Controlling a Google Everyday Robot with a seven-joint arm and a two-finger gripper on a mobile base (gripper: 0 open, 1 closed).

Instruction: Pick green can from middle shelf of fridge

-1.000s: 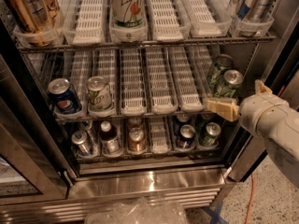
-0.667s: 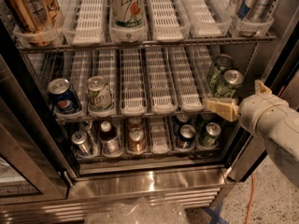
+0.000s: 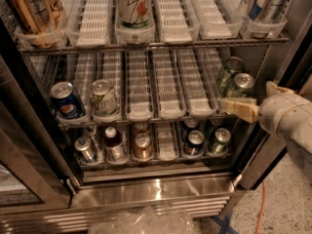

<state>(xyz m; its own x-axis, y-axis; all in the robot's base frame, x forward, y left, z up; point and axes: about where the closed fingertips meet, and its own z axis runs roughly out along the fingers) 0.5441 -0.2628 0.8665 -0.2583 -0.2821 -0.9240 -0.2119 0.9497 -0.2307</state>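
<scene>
The fridge [image 3: 156,191] stands open before me. On its middle shelf [image 3: 161,115], in the far right lane, a dark green can [image 3: 240,84] with a silver top leans at the front, with a second green can [image 3: 227,71] right behind it. My gripper [image 3: 246,94] reaches in from the right at this lane and is open. One cream finger [image 3: 239,108] lies just below and in front of the front green can, the other finger [image 3: 277,87] is to its right. The can stands on the shelf.
A blue can [image 3: 66,100] and a pale whitish-green can [image 3: 104,97] stand at the left of the middle shelf. Cans and bottles fill the bottom shelf [image 3: 146,145]. The top shelf holds a 7UP can [image 3: 134,6] and others. An orange cable [image 3: 261,206] lies on the floor.
</scene>
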